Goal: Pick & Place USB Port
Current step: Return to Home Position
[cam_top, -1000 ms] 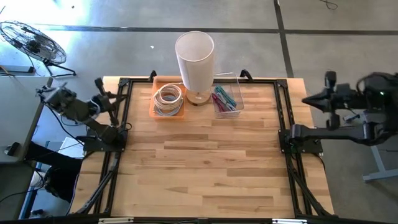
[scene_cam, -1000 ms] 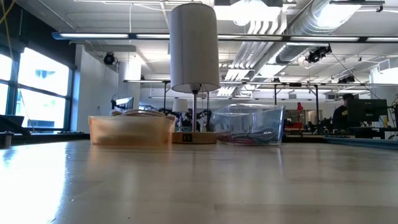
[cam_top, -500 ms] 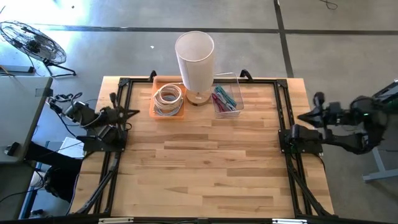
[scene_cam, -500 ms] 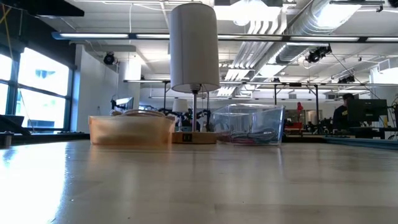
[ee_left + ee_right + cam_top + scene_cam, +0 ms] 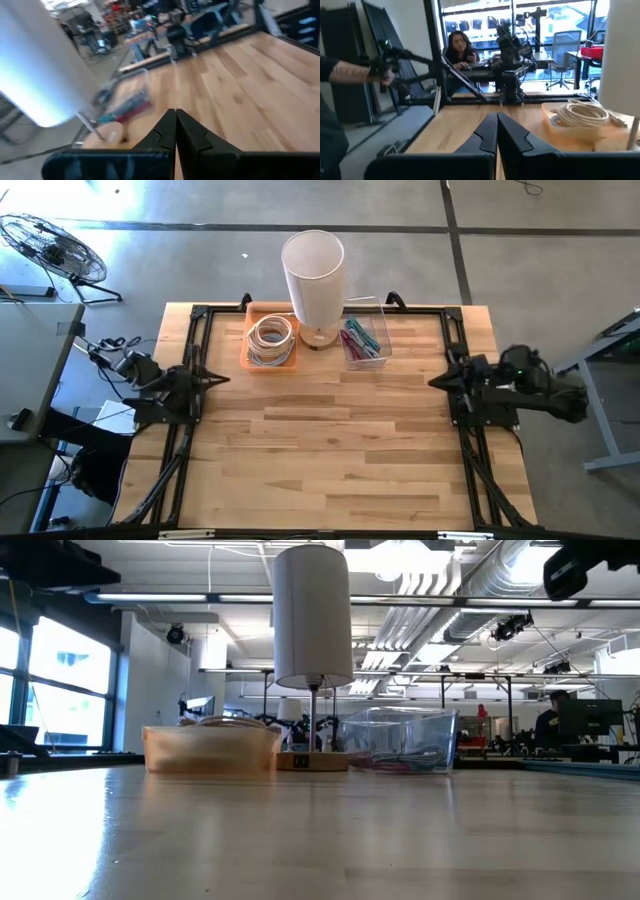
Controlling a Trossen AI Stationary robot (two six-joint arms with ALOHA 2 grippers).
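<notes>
Both pairs of fingers are pressed shut and empty, the left gripper (image 5: 175, 116) at the table's (image 5: 320, 450) left edge in the high view, the right gripper (image 5: 497, 119) at its right edge. Sorting looks finished (only parking the arms seems left). At upper centre, pale coiled cables (image 5: 271, 337) fill the orange bin (image 5: 246, 352), and coloured USB cables (image 5: 358, 340) lie in the transparent bin (image 5: 383, 330).

We see the table (image 5: 330, 450) open for passing across its middle and near side. At the far edge a tall lamp (image 5: 313, 275) stands in the way, close between an orange bin (image 5: 246, 345) and a clear bin (image 5: 366, 362).
</notes>
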